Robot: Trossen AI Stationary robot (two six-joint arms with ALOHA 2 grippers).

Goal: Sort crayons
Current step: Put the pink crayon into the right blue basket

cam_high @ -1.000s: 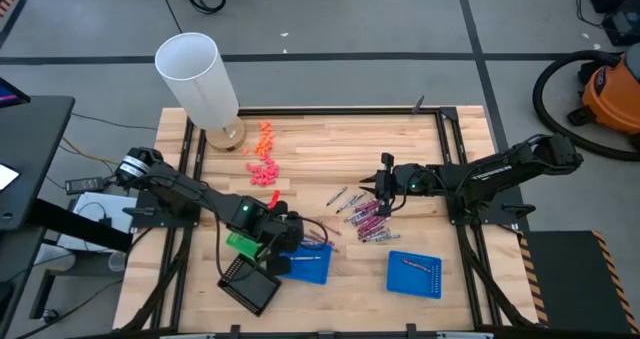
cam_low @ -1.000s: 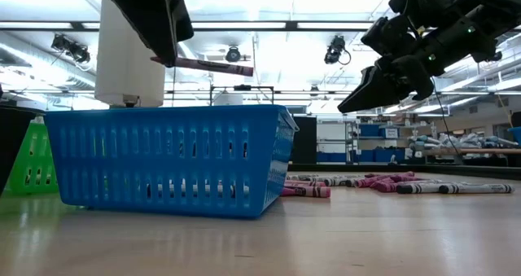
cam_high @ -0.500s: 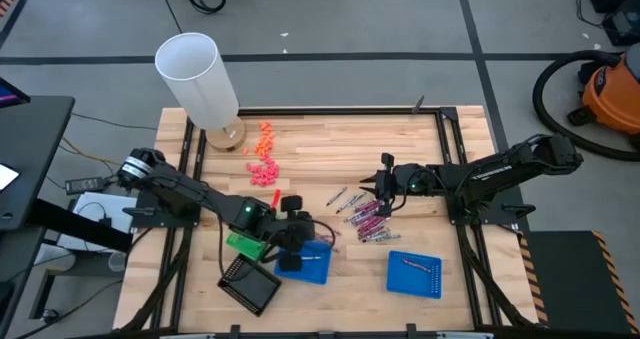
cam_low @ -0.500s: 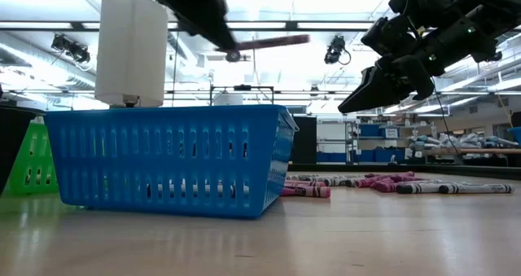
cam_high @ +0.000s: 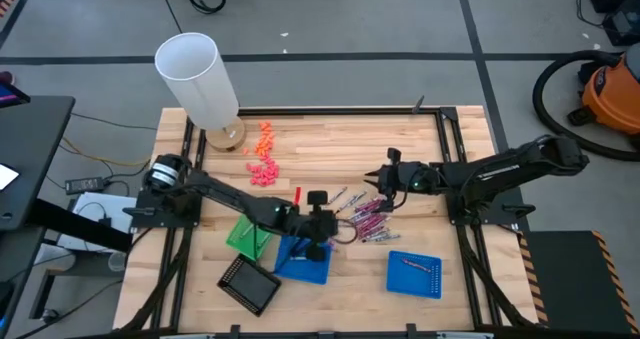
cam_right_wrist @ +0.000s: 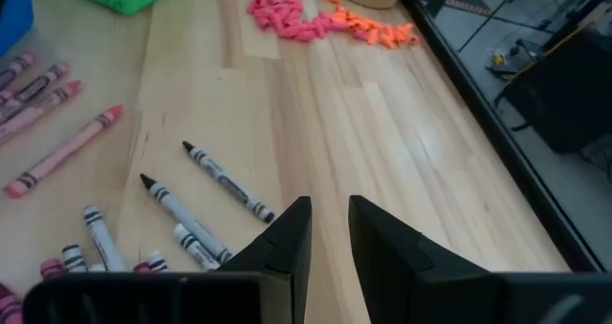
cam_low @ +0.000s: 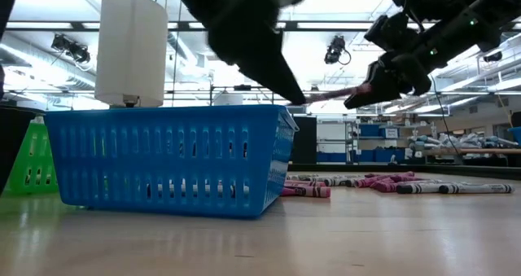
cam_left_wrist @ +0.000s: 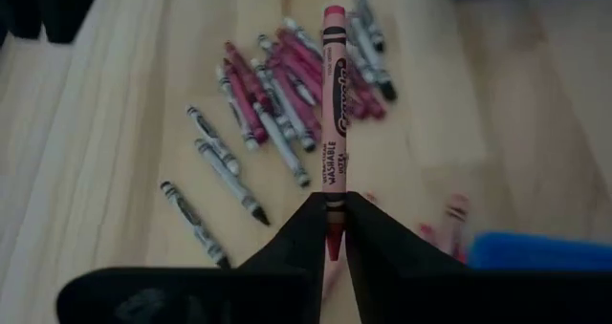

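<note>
My left gripper [cam_left_wrist: 334,230] is shut on a maroon-red crayon [cam_left_wrist: 335,123]. It hangs above the table between the blue basket [cam_high: 305,262] and the crayon pile [cam_high: 365,219]. In the low view the crayon [cam_low: 334,93] sticks out past the dark fingers, just above the basket's rim [cam_low: 167,111]. The pile holds several pinkish-red, maroon and silvery-grey crayons lying flat on the wood. My right gripper [cam_right_wrist: 330,219] is open with nothing between its fingers. It hovers at the pile's far right side [cam_high: 383,184], above a few grey crayons [cam_right_wrist: 225,183]. My left gripper pinches the crayon near its pointed tip between its two fingertips. The crayon runs straight on from the fingers, its blunt end [cam_left_wrist: 333,14] aimed at the pile. The fingers slant down toward the table's right. The crayon is lifted clear of table and basket.
A flat blue tray [cam_high: 414,273] lies near the front right. A green basket [cam_high: 245,237] and a black tray [cam_high: 250,284] sit left of the blue basket. A white cylinder [cam_high: 197,79] stands at the far left corner, beside orange and pink bits [cam_high: 263,159].
My left gripper has swung from the blue basket's left side toward the table's right and the crayon pile. It has sunk and rolled on the way. The crayon is still in its fingers, its free end now pointing at the pile.
</note>
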